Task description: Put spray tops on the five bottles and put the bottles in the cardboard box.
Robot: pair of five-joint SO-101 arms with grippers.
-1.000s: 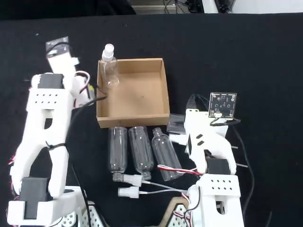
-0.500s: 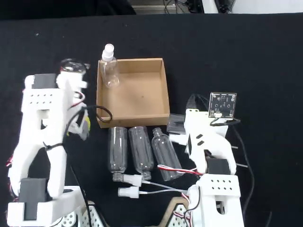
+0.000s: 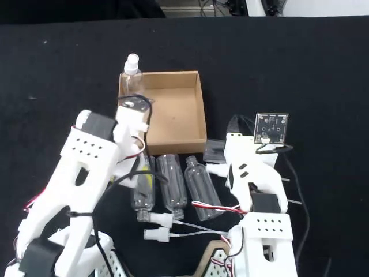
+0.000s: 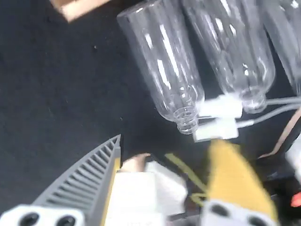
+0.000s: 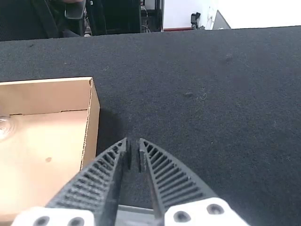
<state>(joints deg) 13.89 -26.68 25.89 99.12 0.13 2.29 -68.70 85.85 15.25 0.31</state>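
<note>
Three clear bottles without tops lie side by side in front of the cardboard box (image 3: 173, 115): left bottle (image 3: 142, 187), middle bottle (image 3: 172, 183), right bottle (image 3: 202, 187). Two white spray tops (image 3: 160, 219) with thin tubes lie at their necks. A fourth bottle (image 3: 132, 78) wearing a spray top leans at the box's far left corner. My left gripper (image 3: 143, 178) hovers open over the left bottle (image 4: 162, 61); its grey and yellow fingers straddle the spot near the spray tops (image 4: 218, 107). My right gripper (image 5: 133, 151) is shut and empty, beside the box's (image 5: 92, 113) right front corner.
The black table (image 3: 288, 69) spreads wide beyond and right of the box. The right arm's body (image 3: 253, 173) stands close to the right bottle. Loose red and white wires (image 3: 213, 209) cross the right bottle's near end.
The left arm swung from left of the box round to the front and now hangs over the lying bottles. The right arm stayed still.
</note>
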